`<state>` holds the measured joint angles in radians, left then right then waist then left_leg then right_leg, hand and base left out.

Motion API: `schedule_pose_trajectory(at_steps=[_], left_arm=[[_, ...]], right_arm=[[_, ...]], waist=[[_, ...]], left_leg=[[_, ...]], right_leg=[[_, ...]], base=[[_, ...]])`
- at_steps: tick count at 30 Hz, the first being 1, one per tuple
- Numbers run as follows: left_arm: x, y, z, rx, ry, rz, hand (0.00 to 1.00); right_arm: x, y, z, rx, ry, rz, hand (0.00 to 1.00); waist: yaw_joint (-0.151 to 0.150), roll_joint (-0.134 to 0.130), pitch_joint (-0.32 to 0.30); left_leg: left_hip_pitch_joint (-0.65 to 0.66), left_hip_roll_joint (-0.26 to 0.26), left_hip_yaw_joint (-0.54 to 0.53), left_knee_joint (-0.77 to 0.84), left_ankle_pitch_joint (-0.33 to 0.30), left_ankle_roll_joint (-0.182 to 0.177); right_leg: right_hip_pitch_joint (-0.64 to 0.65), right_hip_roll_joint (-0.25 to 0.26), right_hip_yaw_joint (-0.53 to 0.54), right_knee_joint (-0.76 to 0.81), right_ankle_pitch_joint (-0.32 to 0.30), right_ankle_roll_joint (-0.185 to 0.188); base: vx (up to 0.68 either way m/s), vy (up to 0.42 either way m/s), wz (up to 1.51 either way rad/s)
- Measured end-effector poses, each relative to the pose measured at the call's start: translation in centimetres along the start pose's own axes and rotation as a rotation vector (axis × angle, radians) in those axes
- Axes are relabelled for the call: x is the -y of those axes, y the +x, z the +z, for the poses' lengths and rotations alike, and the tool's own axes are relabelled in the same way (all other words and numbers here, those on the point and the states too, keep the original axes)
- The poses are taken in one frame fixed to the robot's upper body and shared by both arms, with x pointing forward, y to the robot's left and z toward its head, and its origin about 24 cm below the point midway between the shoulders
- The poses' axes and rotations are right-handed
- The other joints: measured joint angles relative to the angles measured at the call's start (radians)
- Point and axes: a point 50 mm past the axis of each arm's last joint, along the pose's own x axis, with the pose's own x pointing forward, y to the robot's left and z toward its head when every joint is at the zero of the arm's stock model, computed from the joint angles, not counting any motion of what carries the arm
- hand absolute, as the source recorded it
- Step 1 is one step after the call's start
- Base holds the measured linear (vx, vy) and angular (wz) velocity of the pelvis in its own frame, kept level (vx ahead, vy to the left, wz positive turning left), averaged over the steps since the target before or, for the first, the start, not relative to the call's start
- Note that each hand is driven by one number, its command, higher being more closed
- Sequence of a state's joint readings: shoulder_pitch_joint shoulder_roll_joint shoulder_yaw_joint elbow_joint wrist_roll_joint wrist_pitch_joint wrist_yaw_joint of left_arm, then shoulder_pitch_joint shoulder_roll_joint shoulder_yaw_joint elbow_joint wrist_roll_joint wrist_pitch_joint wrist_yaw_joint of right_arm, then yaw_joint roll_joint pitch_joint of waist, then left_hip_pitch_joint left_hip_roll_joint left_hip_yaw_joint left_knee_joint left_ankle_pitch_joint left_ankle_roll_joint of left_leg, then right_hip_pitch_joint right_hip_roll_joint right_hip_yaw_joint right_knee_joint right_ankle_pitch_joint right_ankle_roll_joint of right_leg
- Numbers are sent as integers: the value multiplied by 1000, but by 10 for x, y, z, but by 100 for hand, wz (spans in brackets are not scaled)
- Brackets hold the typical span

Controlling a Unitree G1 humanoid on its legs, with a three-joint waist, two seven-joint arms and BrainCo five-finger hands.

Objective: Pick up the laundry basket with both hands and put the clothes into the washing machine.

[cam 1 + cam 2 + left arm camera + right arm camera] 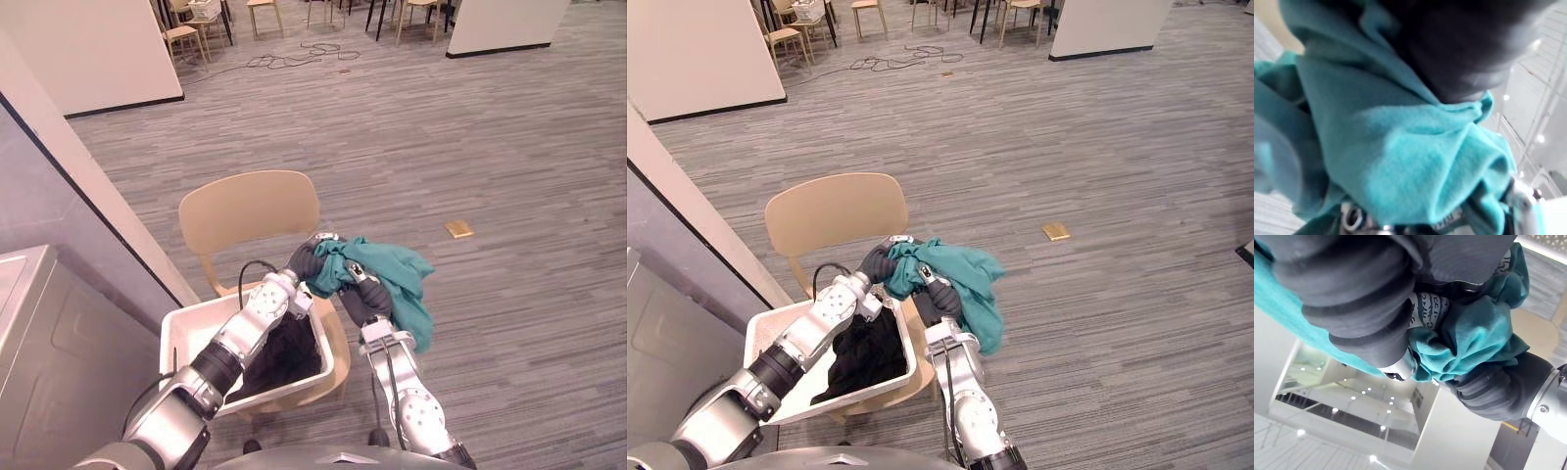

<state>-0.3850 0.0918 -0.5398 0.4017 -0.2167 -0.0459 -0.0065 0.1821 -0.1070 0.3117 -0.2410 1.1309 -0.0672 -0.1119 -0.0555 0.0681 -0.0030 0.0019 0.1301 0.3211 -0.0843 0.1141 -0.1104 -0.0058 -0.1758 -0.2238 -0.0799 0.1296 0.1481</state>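
The white plastic laundry basket (186, 319) sits on a tan wooden chair (250, 206), so it is not picked up yet. Black clothes (284, 357) lie inside it. Both hands are up above the chair seat, in a soft blue-green cloth (397, 279). The right hand (355, 279) has its fingers (1426, 309) spread open against the bunched cloth. The cloth hides how the left hand (307, 259) grips, so I cannot tell. The grey-white boxy washing machine (29, 352) stands off to the left. I think nothing has gone into it yet, so most of the job is left.
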Motion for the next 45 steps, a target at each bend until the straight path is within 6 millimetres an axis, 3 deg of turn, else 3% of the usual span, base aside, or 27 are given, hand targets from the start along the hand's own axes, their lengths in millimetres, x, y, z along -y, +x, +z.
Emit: schedule_pose_trajectory(at_steps=[3, 5, 7, 10, 20, 27, 30, 35, 42, 45], left_arm=[[-7, -12, -20, -60, -167, 66, 100], [-15, -32, -59, -219, -286, 148, 100], [-13, -47, -77, -289, -358, 177, 100], [-13, -56, -86, -314, -461, 228, 100], [-39, -68, -74, -114, -918, 481, 100], [-61, -77, -54, 90, -1075, 563, 100], [-75, -86, -41, 211, -1119, 610, 100], [-102, -109, -28, 381, -1129, 725, 100], [-139, -154, -14, 595, -1067, 920, 100], [-146, -166, -14, 630, -1054, 979, 100]], right_arm=[[0, -9, 7, 23, -1, 5, 0], [-16, -12, 33, 148, -12, 104, 0], [-21, -13, 43, 198, -37, 142, 0], [-19, -15, 45, 212, -57, 143, 0], [-5, -26, 41, 208, -42, 66, 0], [-3, -25, 41, 232, -18, 52, 0], [8, -24, 41, 242, -9, 4, 0], [30, -26, 40, 263, 8, -83, 0], [103, -47, 34, 252, 42, -410, 0], [122, -59, 34, 262, 57, -509, 0]], waist=[[-1, -12, -3], [-6, -14, -3], [-3, -23, -8], [-1, -37, -15], [9, -56, -25], [16, -70, -34], [19, -78, -41], [21, -79, -42], [28, -76, -42], [28, -74, -41]], left_leg=[[0, 0, 10, 0, -5, -4], [1, 0, 25, 0, -6, -3], [1, 1, 34, 0, -3, 1], [2, 1, 34, 0, -3, 2], [12, 2, 33, -1, -8, -3], [17, 2, 33, -1, -3, 3], [19, 2, 32, -1, -3, 3], [38, 3, 23, -1, -6, -1], [37, 2, 7, -1, -8, -5], [37, 2, 2, -1, -7, -5]], right_leg=[[-9, 0, 13, 1, 0, 0], [-21, 0, 24, 6, 0, 0], [-29, 2, 32, 9, 0, 0], [-29, 2, 33, 11, 3, -4], [-29, 0, 32, 35, -21, -7], [-27, 0, 32, 41, -21, -7], [-25, 0, 31, 41, -20, -8], [1, 0, 22, 41, -27, -10], [9, -2, 8, 42, -29, -11], [16, -3, 1, 42, -30, -12]], base=[[-2, 0, -12], [3, 2, -17], [13, -4, -11], [6, -2, -2], [0, 0, 0], [0, 0, 0], [0, 0, 0], [-6, -2, 4], [-12, 0, 7], [15, -2, 6]])
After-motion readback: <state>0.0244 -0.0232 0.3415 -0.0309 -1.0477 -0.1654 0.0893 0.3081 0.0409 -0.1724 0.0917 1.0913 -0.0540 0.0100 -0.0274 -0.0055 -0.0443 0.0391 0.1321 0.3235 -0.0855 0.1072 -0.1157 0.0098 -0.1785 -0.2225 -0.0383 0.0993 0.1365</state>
